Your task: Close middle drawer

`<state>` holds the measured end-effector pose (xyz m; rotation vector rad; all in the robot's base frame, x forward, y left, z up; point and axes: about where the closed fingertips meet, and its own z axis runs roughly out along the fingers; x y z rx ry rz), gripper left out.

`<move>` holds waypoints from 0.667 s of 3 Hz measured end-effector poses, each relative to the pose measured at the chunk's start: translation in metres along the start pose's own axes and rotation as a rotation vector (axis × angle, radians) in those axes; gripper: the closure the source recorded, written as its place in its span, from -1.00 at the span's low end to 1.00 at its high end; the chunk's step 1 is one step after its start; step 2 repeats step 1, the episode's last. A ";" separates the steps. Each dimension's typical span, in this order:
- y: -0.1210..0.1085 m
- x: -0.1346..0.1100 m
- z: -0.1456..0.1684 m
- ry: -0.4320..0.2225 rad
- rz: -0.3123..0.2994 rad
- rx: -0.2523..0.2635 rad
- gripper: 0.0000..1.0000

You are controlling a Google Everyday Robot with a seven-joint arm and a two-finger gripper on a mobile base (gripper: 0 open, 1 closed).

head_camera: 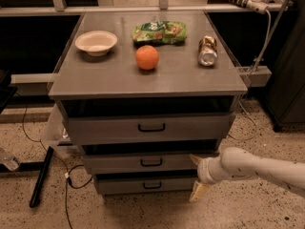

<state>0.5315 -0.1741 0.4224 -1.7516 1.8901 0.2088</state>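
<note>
The grey cabinet has three drawers. The middle drawer [119, 163] has a low front panel with a small dark handle [151, 162] and stands pulled out a little, with a dark gap above it. My gripper [196, 175] is at the right end of that drawer's front, on a white arm coming in from the lower right. It is open and empty. One fingertip [195, 159] is by the drawer's top right corner, and the other [198, 192] hangs lower, beside the bottom drawer [124, 186].
The top drawer [109, 128] is also slightly out. On the cabinet top [95, 75] are a white bowl [96, 42], an orange [147, 57], a green snack bag [159, 32] and a can [208, 50]. Cables and a dark bar [42, 175] lie on the floor at left.
</note>
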 end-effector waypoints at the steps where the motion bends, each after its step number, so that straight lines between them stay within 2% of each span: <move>1: 0.000 0.000 0.000 0.000 0.000 0.000 -1.00; 2: 0.000 0.000 0.000 0.000 0.000 0.000 -1.00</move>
